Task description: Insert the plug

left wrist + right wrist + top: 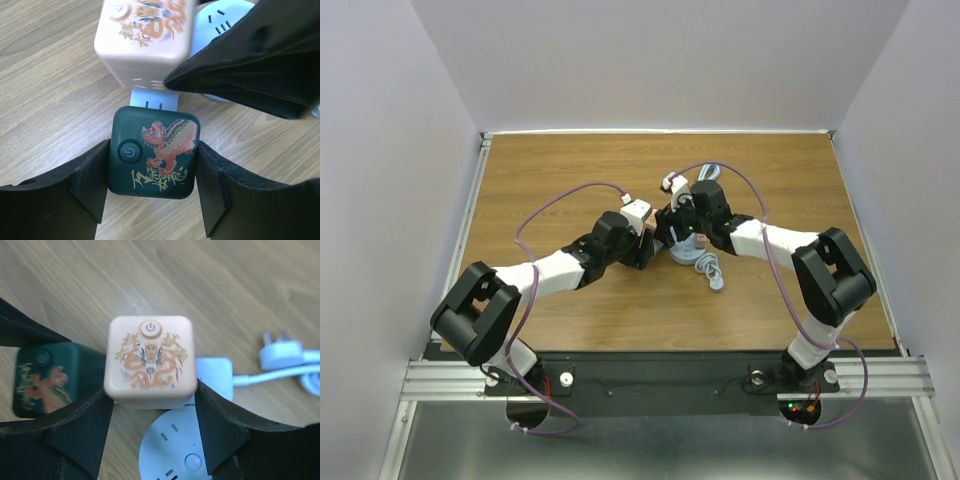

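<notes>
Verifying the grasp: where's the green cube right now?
Left wrist view, centre: the green cube sits clamped between the left fingers. The white outlet hub's slotted arm shows between it and the cream cube directly ahead.

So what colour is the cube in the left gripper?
Dark green cube, red-and-gold print; left wrist view.

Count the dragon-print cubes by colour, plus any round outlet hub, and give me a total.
dark green cube: 1
cream cube: 1
white round outlet hub: 1
Total: 3
</notes>
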